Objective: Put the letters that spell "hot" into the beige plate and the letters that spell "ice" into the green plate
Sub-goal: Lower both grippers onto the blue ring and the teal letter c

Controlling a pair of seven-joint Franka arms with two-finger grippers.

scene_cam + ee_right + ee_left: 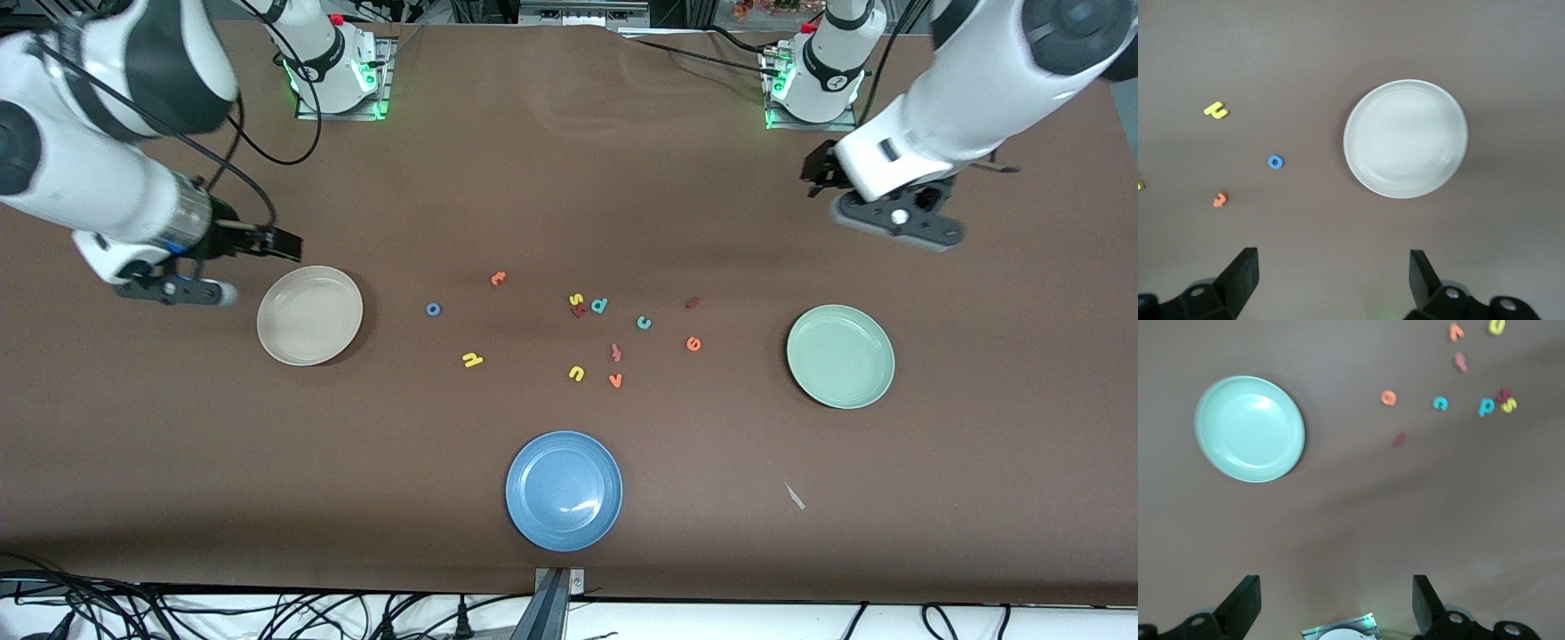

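Both arms are just hanging up in the air right now, nothing picked up. The right gripper (236, 267) sits over bare table at the right arm's end, just beside the beige plate (309, 316), jaws spread wide with nothing between them. Same deal with the left gripper (822, 182): jaws wide apart, empty, over bare table at the left arm's end, with the green plate (840, 356) nearer the front camera than the spot below it.

All the letters are loose on the brown table (569, 551) between those two plates. For "hot": the blue o (433, 309) is closest to the beige plate, the yellow h (472, 359) is a bit nearer the camera than it, and the orange t (498, 278) is farther from the camera than both. For "ice": the teal c (644, 323), the orange e (693, 343) and the dark maroon i (693, 303) are grouped toward the green plate, all apart from each other.

Extras in the middle: a yellow s (576, 300) touching a dark red letter (580, 311), a teal d (600, 305) just beside those, a yellow u (576, 373), an orange v (614, 380) and a reddish letter (615, 353) I can't read. A blue plate (564, 490) sits nearest the camera, holding nothing.
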